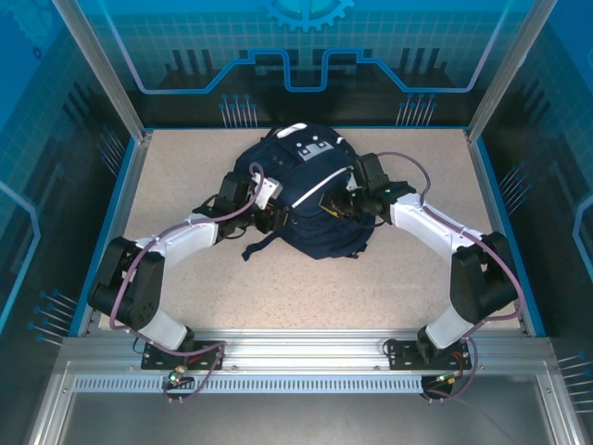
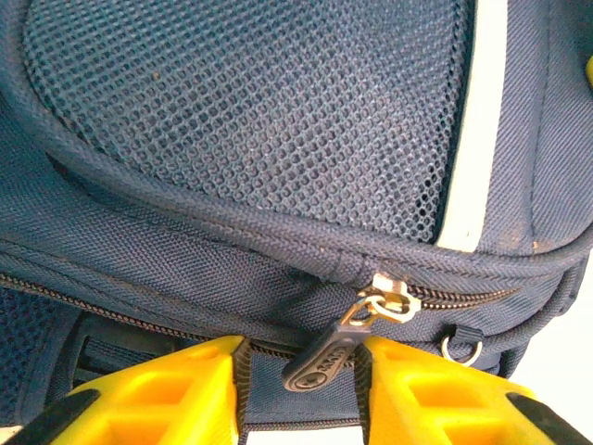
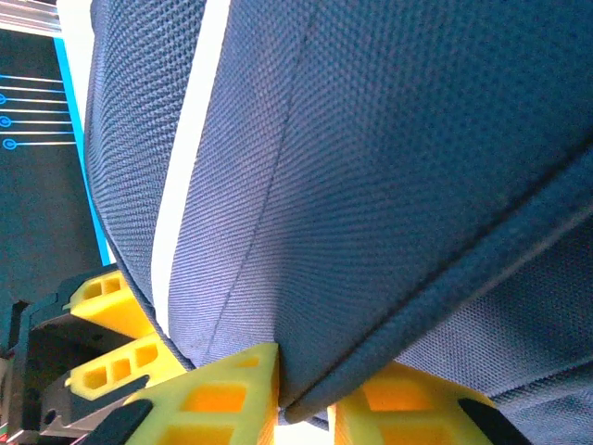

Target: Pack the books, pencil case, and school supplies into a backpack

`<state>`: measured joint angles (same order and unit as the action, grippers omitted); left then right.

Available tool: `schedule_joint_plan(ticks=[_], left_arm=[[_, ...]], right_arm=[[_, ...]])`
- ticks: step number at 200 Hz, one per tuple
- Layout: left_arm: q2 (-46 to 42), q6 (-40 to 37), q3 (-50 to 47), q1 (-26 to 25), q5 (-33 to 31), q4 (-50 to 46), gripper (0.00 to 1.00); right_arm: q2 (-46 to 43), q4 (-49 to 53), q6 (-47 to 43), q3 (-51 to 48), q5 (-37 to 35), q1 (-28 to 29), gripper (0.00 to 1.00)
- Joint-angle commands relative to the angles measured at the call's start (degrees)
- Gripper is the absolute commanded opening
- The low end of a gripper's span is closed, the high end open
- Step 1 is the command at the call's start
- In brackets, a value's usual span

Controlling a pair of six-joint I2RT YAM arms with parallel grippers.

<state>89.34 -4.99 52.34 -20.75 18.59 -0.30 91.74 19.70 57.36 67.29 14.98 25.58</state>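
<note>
The navy backpack (image 1: 306, 199) lies mid-table, its white stripe and grey patch facing up. My left gripper (image 1: 271, 211) is against its left side. In the left wrist view the backpack's mesh panel (image 2: 278, 120) looms above my left gripper (image 2: 301, 362), whose yellow fingers stand apart on either side of a dark zipper pull (image 2: 324, 357). The pull hangs from a brass slider (image 2: 394, 301) and leans on the right finger, with a gap on its left. My right gripper (image 1: 350, 199) is at the bag's right side. There my right gripper (image 3: 309, 389) is shut on a piped fold of the backpack (image 3: 389, 139). Books and pencil case are out of view.
The backpack's dark straps (image 1: 264, 246) trail toward the front on the sandy tabletop (image 1: 185, 278). Blue raised borders (image 1: 119, 213) line the table's sides, and an aluminium rail (image 1: 296, 357) runs along the near edge. A small metal ring (image 2: 460, 349) hangs near the zipper.
</note>
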Motion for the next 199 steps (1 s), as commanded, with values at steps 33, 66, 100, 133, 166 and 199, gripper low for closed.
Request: schedule_joint_plan(ticks=[33, 66, 100, 133, 166, 199], left_arm=[[0.7, -4.6, 3.1, 0.2, 6.0, -2.6, 0.26], [0.0, -6.3, 2.9, 0.2, 7.0, -4.8, 0.17], [-2.1, -6.2, 1.3, 0.2, 7.7, -5.2, 0.10], [-4.9, -5.3, -1.8, 0.2, 8.1, -4.9, 0.04], [-7.4, -3.6, -4.8, 0.2, 9.1, -3.8, 0.01], [-8.5, -0.9, -7.2, -0.3, 11.8, -1.3, 0.00]], right_arm=[[2.0, 2.5, -0.5, 0.5, -0.2, -0.4, 0.19], [2.4, 2.4, -0.4, 0.8, 0.1, -0.4, 0.19], [2.5, 2.3, -0.1, 0.8, 0.0, -0.3, 0.18], [2.7, 2.1, 0.2, 0.7, 0.0, -0.3, 0.18], [3.2, 1.9, 0.7, 0.9, 0.3, -0.3, 0.19], [3.7, 1.2, 1.0, 1.0, 1.0, -0.1, 0.19]])
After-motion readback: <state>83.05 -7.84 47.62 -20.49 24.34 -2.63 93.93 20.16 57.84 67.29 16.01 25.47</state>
